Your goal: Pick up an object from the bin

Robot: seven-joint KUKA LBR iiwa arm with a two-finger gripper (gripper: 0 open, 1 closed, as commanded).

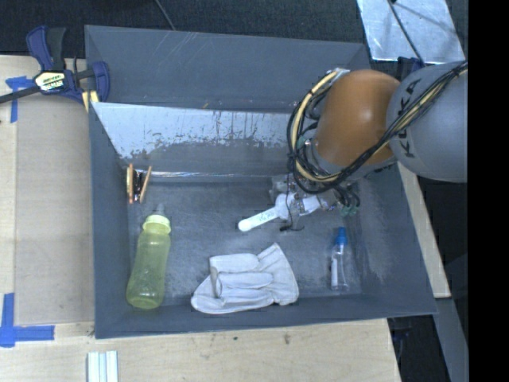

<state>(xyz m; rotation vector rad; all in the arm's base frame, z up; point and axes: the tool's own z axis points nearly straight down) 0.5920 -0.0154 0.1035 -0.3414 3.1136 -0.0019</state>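
My gripper (292,204) is low in the middle of the bin, under the arm's orange cover. A short white stick-like thing (258,222) lies slanted on the floor, and its right end reaches in under the gripper. Whether the gripper holds it is hidden. A white work glove (246,283) lies flat in front of the gripper, toward the near wall. To the gripper's right and nearer lies a small clear bottle with a blue cap (339,259), apart from it.
A yellow-green plastic bottle (150,263) lies along the left wall. A small brown and orange clip (137,183) sits in the back left corner. The arm and its cables cover the bin's back right part.
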